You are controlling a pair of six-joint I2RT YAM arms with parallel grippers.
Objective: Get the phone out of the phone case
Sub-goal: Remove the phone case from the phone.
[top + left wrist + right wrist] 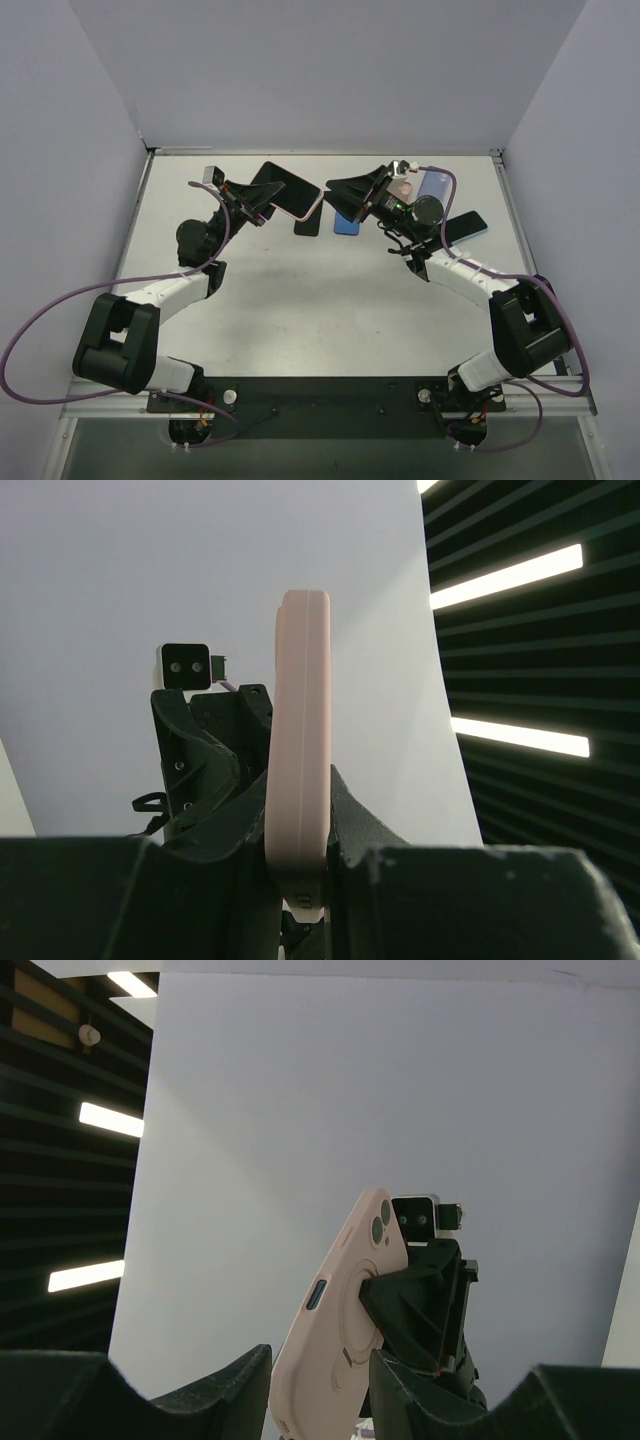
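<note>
The phone in its pink case is held off the table at the back centre. My left gripper is shut on it. In the left wrist view the case stands edge-on between my fingers. My right gripper is open and faces the phone from the right. In the right wrist view the back of the case, with its camera lenses, shows. Its lower end lies between my open fingers, which are not clamped on it. The left gripper grips the case behind.
A black phone and a blue one lie on the table under the grippers. A light blue phone and a dark one lie to the right. Walls close in the back and both sides.
</note>
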